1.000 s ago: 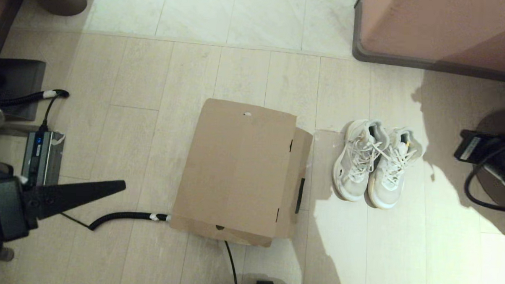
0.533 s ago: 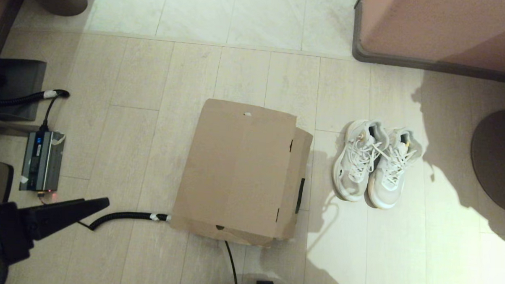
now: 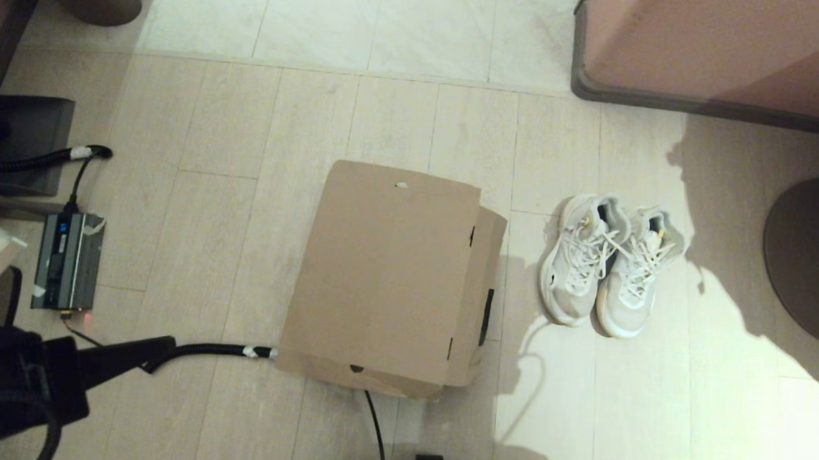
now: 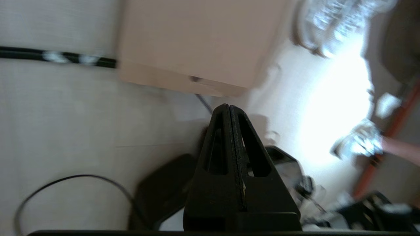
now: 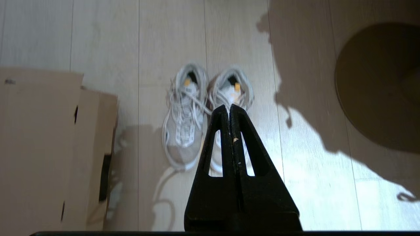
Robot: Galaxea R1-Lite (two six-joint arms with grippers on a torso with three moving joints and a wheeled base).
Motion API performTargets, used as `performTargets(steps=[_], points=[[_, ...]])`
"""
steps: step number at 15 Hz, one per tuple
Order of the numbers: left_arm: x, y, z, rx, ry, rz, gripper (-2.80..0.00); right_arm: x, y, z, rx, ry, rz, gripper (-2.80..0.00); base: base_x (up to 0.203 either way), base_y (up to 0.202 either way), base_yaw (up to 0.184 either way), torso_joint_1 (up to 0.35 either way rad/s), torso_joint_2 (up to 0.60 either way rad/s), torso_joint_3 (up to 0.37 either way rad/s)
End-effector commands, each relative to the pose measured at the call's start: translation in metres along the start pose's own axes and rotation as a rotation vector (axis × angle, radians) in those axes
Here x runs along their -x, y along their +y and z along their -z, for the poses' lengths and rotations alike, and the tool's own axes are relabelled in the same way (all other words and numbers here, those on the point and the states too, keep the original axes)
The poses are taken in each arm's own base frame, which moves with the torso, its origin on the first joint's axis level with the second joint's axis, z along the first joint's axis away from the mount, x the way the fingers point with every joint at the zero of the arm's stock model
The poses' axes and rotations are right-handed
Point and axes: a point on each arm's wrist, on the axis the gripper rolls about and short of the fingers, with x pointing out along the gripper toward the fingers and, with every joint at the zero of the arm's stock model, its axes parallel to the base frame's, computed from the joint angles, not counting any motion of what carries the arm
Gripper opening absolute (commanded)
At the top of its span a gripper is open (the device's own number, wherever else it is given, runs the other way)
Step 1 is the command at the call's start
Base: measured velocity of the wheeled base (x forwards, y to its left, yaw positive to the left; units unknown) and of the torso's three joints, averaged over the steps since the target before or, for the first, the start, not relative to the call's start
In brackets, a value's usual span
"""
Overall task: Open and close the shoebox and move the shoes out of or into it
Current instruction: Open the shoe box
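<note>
A: Head view?
B: Corrugated brown shoebox lies lid-down, closed; mesh shoes pair up on the floor just right of it

A: Left wrist?
B: Left gripper pressed together, empty, near-left

A: Right wrist?
B: Right gripper likewise together pointing toward the shoes; loose laces risk snagging

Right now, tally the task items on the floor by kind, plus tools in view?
Brown corrugated cardboard shoebox, lid down: 1
White mesh lace-up sneakers, side by side to the robot's right of the box: 2
Black tools, both shut and empty: 2 (left tool, right tool)
Total: 5
</note>
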Motion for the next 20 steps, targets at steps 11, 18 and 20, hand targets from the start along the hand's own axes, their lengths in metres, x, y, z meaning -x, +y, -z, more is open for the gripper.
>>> performTargets(steps=[11,18,20], points=[[0.089,0.003,0.125,-0.258,-0.281,-0.347,-2.80,0.104,-0.017,0.109,0.234,0.179,-0.110,-2.80,0.000,0.000,0.000,0.000,0.00,0.000],[0.060,0.026,0.160,-0.276,-0.020,-0.372,-2.80,0.107,-0.019,0.130,0.167,0.447,-0.098,-2.80,0.000,0.000,0.000,0.000,0.00,0.000],[0.058,0.026,0.159,-0.296,0.009,-0.305,-2.80,0.105,-0.019,0.130,0.163,0.472,-0.081,-2.80,0.000,0.000,0.000,0.000,0.00,0.000]])
